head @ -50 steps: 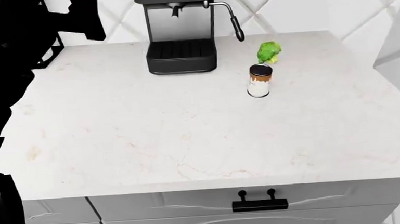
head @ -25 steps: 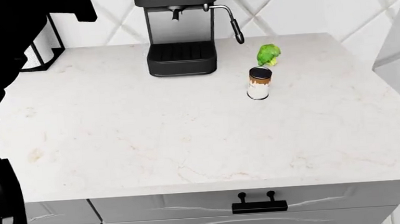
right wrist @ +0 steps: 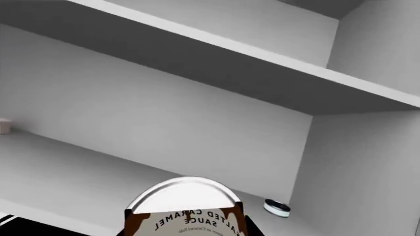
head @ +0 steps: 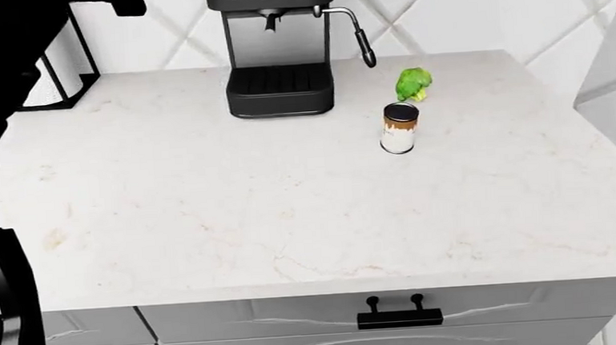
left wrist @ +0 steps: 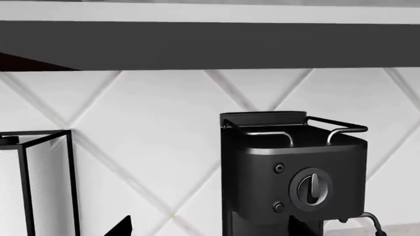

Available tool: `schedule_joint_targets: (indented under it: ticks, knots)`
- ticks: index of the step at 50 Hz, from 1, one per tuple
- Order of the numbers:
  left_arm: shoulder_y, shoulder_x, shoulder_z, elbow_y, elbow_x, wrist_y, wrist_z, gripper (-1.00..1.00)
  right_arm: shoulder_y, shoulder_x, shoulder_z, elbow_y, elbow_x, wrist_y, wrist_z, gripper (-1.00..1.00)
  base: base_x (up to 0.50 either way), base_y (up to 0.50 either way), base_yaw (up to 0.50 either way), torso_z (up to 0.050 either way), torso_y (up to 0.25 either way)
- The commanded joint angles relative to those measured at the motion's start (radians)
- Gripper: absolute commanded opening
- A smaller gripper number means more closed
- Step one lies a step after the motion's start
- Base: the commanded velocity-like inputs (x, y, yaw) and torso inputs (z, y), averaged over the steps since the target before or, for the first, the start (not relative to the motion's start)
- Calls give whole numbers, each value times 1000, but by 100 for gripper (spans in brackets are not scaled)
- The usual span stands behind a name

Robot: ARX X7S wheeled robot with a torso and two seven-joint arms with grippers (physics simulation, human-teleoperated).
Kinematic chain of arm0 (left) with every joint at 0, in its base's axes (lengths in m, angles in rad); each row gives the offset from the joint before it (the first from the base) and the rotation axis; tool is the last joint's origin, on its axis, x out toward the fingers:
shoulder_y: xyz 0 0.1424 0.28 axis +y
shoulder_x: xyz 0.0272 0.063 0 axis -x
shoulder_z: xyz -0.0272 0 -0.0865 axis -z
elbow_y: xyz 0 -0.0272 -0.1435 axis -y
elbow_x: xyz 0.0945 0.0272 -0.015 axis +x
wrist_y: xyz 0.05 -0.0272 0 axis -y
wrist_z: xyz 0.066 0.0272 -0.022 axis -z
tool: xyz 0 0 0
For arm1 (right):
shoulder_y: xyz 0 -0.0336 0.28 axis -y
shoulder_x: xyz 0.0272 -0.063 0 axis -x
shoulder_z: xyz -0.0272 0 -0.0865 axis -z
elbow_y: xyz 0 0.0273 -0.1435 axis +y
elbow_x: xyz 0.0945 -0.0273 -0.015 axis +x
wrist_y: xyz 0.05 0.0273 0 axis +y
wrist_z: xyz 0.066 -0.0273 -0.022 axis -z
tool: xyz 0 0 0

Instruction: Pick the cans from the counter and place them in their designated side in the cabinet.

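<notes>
One can [head: 400,128] stands upright on the counter [head: 236,217], just in front of a green broccoli floret [head: 414,83]. A second can [right wrist: 185,204], labelled salted caramel sauce, fills the bottom of the right wrist view. My right gripper [right wrist: 186,230] is shut on it inside the cabinet, above a grey shelf [right wrist: 72,162]. The right arm is out of the head view. My left gripper [left wrist: 211,231] is open and empty, raised facing the backsplash, with only its dark fingertips [left wrist: 122,228] showing. The left arm [head: 4,103] is a black mass at the head view's left.
A black coffee machine [head: 277,46] stands at the counter's back, with a black wire holder [head: 61,71] at the back left. A grey panel [head: 614,65] juts in at the right. A small round white-and-dark object [right wrist: 277,207] lies on the cabinet shelf near the side wall.
The left arm has drawn back toward the upper left, uncovering the wire holder. The can on the counter and the broccoli have not moved.
</notes>
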Motion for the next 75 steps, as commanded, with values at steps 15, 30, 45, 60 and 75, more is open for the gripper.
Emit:
schedule_joint_targets:
  ticks: [15,30,45,60,75]
  knots:
    - [-50,14,9,-96,16,54,5,100,10,-6,6,18,-23,-41,4,-100,0,0,0,11,0]
    - [-84,3,28,-155,45,93,8,100,10,-6,6,18,-23,-41,4,-100,-5,-214,0,0,0]
    - [-122,-9,54,-294,94,197,28,100,10,-6,6,18,-23,-41,4,-100,-4,-167,0,0,0]
    - [-296,-129,158,-487,143,179,232,100,10,-6,6,18,-23,-41,4,-100,0,0,0,0,1]
    - [-435,-140,292,-661,202,148,386,100,10,-6,6,18,-23,-41,4,-100,0,0,0,0,1]
